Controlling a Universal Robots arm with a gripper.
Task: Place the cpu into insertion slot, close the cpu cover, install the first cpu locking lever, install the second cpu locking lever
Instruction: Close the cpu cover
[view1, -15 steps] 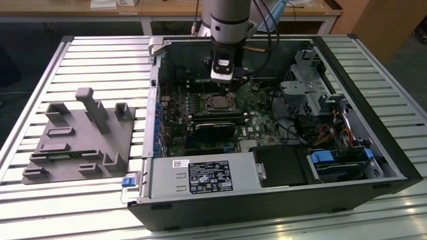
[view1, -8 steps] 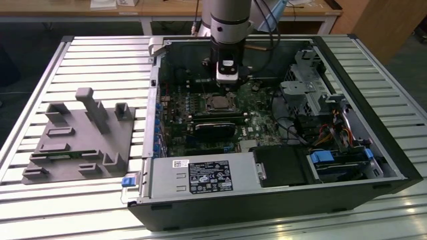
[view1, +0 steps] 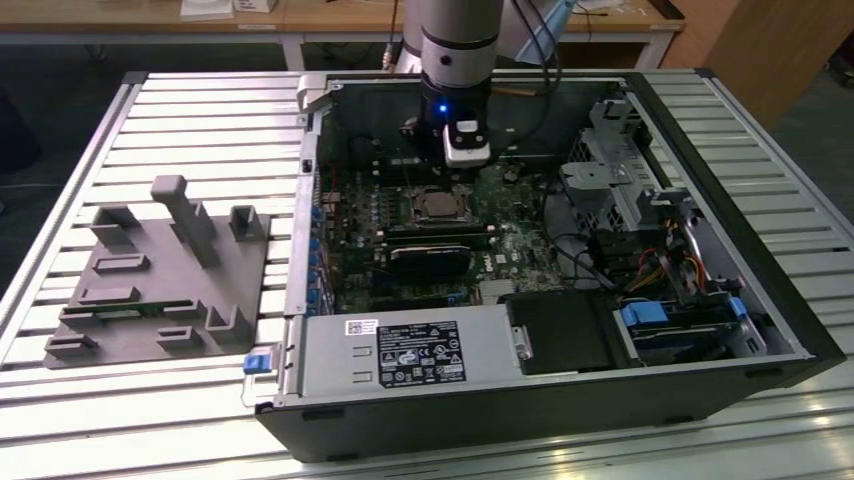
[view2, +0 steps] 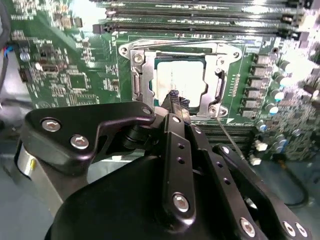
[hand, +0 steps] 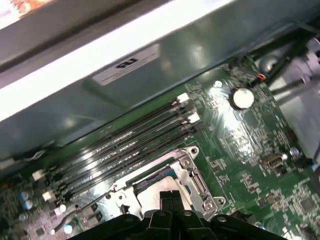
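Observation:
The cpu (view2: 186, 75) lies in the insertion slot (view1: 434, 205), its pale metal top showing through the window of the cpu cover (view2: 142, 57). The silvery cover lies flat over it and also appears in the first wrist view (hand: 187, 172). My gripper (view2: 175, 99) hovers just above the near edge of the socket, its black fingertips pressed together with nothing between them. In the first wrist view the gripper (hand: 170, 197) is shut over the cover's edge. One thin wire locking lever (view2: 231, 141) sticks out from a socket corner, away from the frame, and shows in the first wrist view (hand: 92, 203).
The open computer case (view1: 787, 330) lies on a slatted table. Long black memory slots (hand: 125, 142) run beside the socket. A black graphics card (view1: 427, 262), a power supply (view1: 400, 355) and drive bays (view1: 674, 320) fill the case. A grey fixture plate (view1: 147, 280) sits at the exterior view's left.

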